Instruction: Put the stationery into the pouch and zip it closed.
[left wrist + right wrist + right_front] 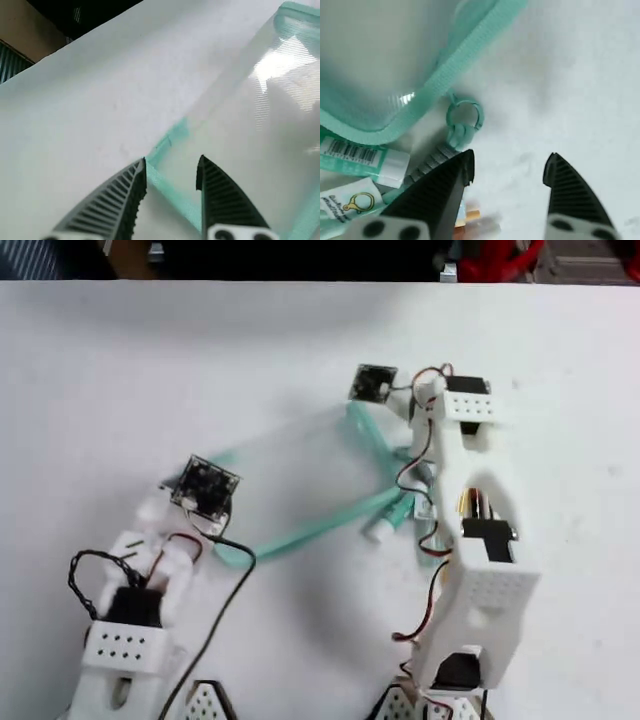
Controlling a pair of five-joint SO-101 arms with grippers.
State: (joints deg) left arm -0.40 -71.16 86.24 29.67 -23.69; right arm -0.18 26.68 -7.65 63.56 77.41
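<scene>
Clear teal-edged pouch (300,475) flat on white table (120,360) between 2 arms, left gripper (172,175) spread over its corner, right gripper (507,170) spread beside zipper ring (465,117), glue stick (360,157) just beside pouch edge.

Clear pouch (290,465) with mint-green trim, matching ring pull (457,134) beside black ribbed right gripper (510,159); white table (150,360).

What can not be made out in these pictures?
High view: the right arm covers part of the stationery; its count is unclear.
Right wrist view: the green tube is cut by the edge.
Left wrist view: glare on the pouch hides its contents.
</scene>
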